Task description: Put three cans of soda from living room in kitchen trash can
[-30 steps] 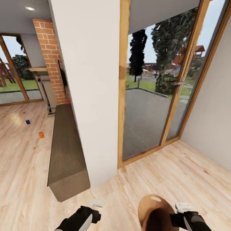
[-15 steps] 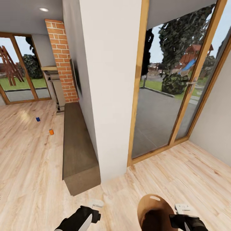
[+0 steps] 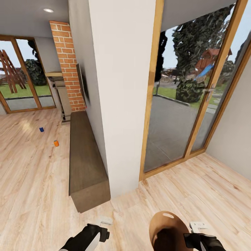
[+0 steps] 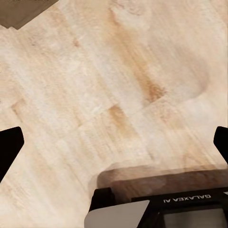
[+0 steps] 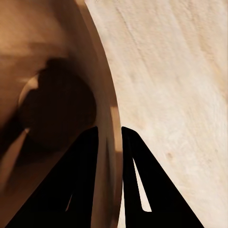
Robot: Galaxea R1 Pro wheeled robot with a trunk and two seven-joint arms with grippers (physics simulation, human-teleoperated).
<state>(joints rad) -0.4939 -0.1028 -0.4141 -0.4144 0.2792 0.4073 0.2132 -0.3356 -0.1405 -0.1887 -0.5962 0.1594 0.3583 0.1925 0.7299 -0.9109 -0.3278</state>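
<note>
While the tash can point(image 3: 167, 228) is carried by its rim, pinched between the right fingers point(image 5: 90, 161), the spread, empty left fingers point(image 4: 9, 147) are kept free for the blue can point(image 3: 41, 129) and orange can point(image 3: 55, 143) far ahead on the floor point(image 3: 31, 181).

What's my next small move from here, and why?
Probably drive the base forward and left, around the end of the bench, toward the cans. The blue can and orange can stand far off on the floor, beyond either arm. The right tool already clamps the trash can rim; the left tool is open, free to pick.
</note>
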